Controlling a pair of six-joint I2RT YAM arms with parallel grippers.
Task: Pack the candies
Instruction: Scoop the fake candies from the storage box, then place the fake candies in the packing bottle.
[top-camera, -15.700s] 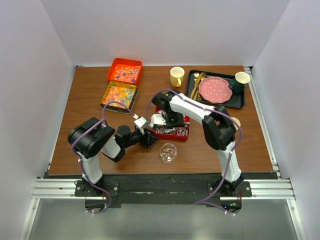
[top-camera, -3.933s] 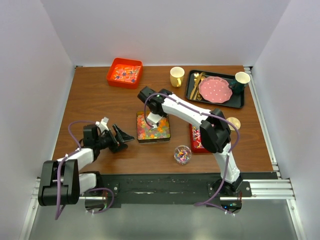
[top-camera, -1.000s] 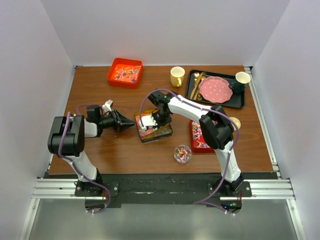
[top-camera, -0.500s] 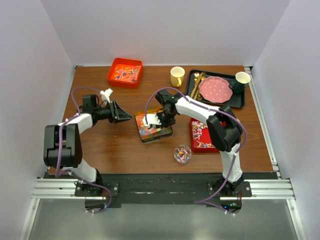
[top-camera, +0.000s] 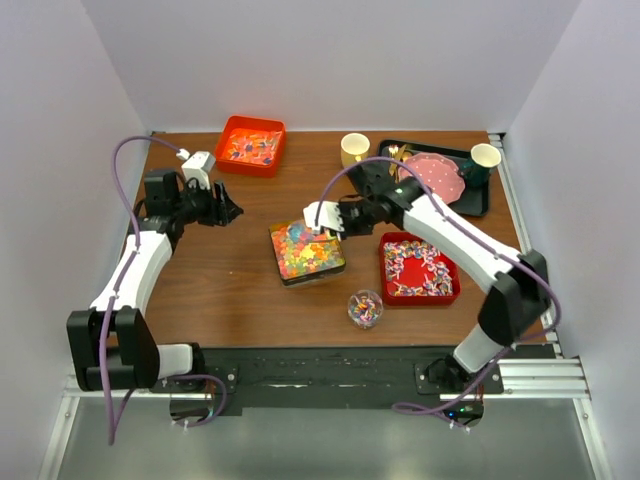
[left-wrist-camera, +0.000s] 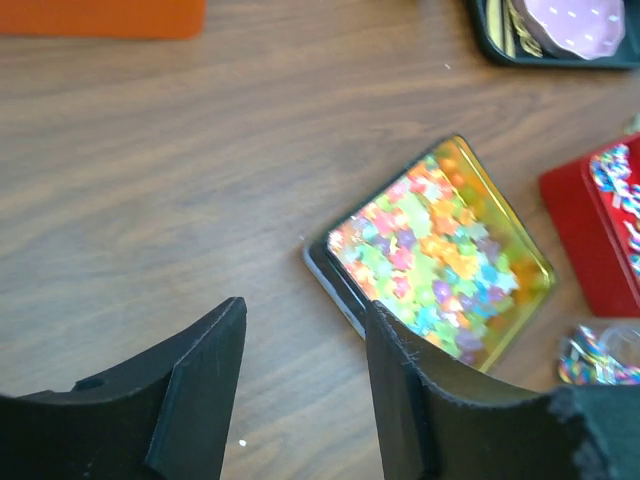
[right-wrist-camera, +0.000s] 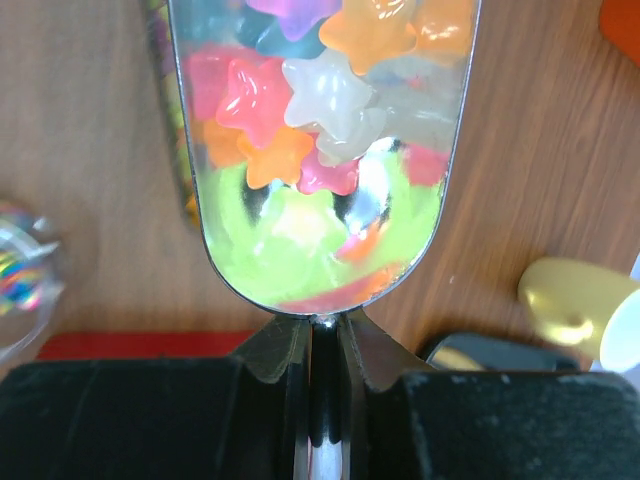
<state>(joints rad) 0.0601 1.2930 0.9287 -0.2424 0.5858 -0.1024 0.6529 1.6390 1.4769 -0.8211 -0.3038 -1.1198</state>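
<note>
Glossy star gummies fill a gold-rimmed tin (top-camera: 307, 252) at the table's middle, seen also in the left wrist view (left-wrist-camera: 440, 255). My right gripper (top-camera: 340, 214) is shut on the handle of a metal scoop (right-wrist-camera: 320, 110), which is loaded with gummies (right-wrist-camera: 300, 90) and hangs over the tin's far right edge. White-pink-purple wrapped candies lie in a red tray (top-camera: 418, 268) to the right. Orange-red candies sit in an orange tray (top-camera: 250, 145) at the back. My left gripper (top-camera: 226, 212) is open and empty, left of the tin and apart from it (left-wrist-camera: 305, 312).
A small glass bowl (top-camera: 364, 308) holding a few candies stands in front of the tin. A yellow cup (top-camera: 353, 150) and a black tray (top-camera: 480, 205) with a pink dotted plate (top-camera: 430, 178), gold cutlery and a green cup (top-camera: 484, 158) are at the back right.
My left gripper drew back from the tin's left edge toward the far left, and its jaws spread. My right gripper lifted the loaded scoop out of the tin and shifted right.
</note>
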